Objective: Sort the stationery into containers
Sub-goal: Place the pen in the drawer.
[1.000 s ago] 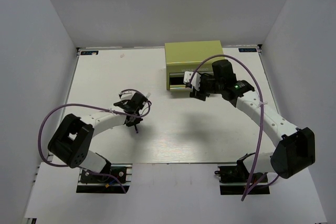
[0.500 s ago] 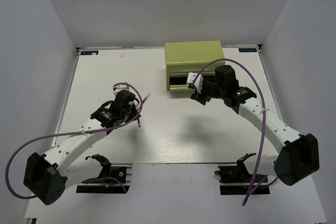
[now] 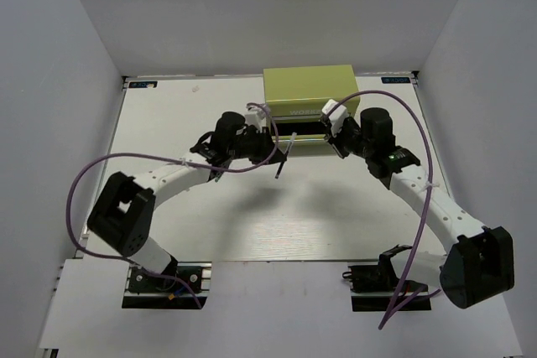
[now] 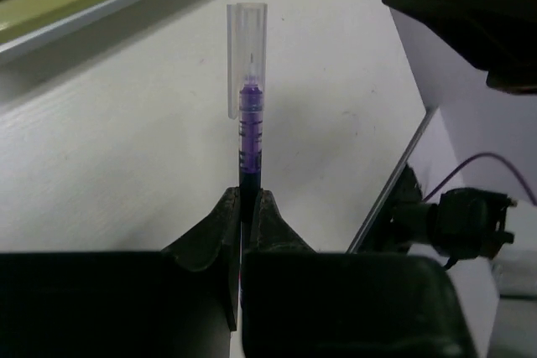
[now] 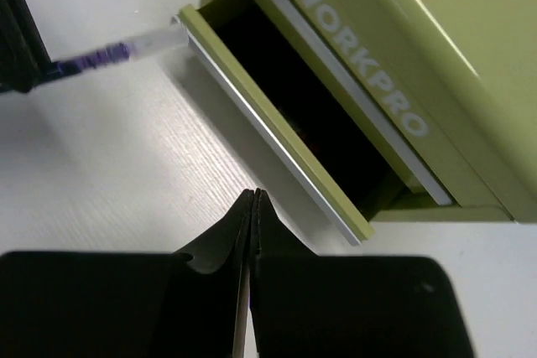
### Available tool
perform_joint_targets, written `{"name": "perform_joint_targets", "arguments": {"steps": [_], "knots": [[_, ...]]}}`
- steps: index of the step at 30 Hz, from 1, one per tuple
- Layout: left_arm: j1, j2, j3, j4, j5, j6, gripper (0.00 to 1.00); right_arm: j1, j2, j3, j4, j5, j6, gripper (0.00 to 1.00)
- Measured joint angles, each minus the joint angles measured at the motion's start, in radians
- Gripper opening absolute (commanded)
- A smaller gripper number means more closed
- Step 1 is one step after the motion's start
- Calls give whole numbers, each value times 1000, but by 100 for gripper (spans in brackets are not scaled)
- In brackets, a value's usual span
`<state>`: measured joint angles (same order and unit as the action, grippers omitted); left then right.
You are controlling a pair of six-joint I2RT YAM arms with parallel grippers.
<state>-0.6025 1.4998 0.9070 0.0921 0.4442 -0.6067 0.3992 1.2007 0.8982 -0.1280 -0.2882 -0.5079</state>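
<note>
Since the earlier frame the left gripper [image 4: 246, 207] is being brought up to the front of the olive drawer chest [image 3: 306, 90], with the dark-purple pen [image 4: 250, 115] being pinched in it, capped tip at the left corner of the chest's open drawer [image 5: 268, 116]. The right gripper [image 5: 252, 207], pressed together on nothing, is being held just before that drawer. If the cap is being caught on the drawer's lip, the pen is likely being knocked askew or dropped in front of the chest.
</note>
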Motion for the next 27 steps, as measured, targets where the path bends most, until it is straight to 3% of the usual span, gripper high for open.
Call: {"name": "perform_joint_targets", "arguments": {"steps": [4,11,19,27], "knots": [[-10,116,159,-50,80,186,1,-30,-35,-29,33,39,29,0],[-23,194,367,-159,64,551,1,-74,-58,-61,40,55,61,0],[-37,330,444,-173,34,851,1,-110,-60,-66,42,56,84,0],[-65,397,478,-132,-94,1004,1,-132,-73,-95,42,50,93,0]]}}
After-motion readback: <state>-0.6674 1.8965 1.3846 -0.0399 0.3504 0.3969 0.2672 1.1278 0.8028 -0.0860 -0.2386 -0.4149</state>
